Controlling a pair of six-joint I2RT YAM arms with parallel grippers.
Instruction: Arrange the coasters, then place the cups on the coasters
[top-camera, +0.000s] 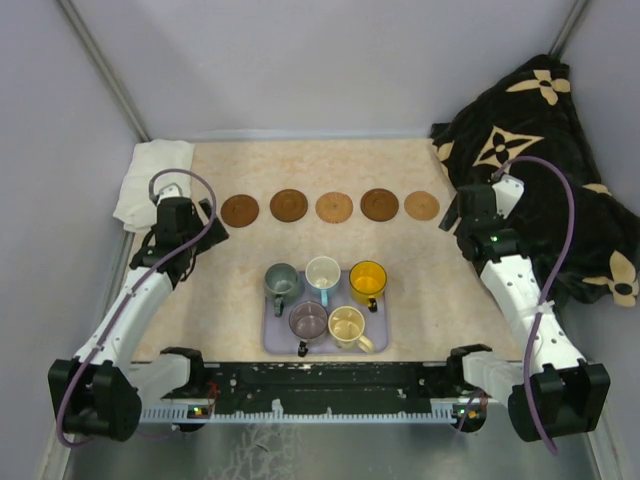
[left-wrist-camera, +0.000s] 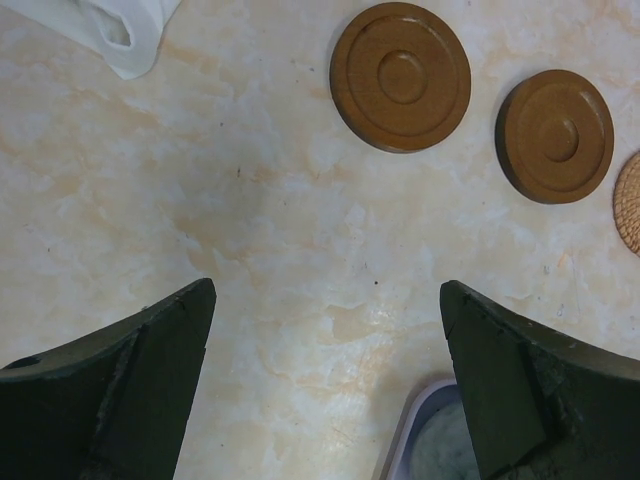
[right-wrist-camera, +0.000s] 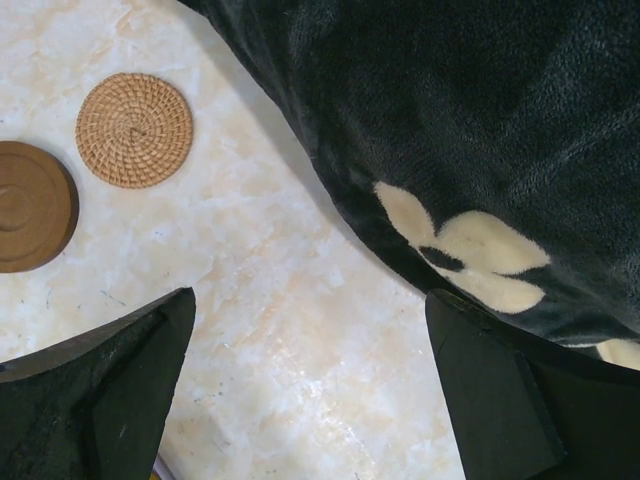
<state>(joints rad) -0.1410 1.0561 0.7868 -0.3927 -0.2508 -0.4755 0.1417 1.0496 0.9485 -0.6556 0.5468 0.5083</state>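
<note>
Five coasters (top-camera: 334, 207) lie in a spaced row toward the table's (top-camera: 420, 290) far edge, room for one mug each. The cups (top-camera: 323, 270) sit clustered on a lavender tray (top-camera: 275, 340) mid near edge, none placed yet. Left gripper (left-wrist-camera: 328, 290) and right gripper (right-wrist-camera: 310, 295) both gape wide and empty by the row's ends.

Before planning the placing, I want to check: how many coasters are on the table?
5, in one row beyond the tray: leftmost coaster, second, middle, fourth, rightmost. None seems hidden.
</note>
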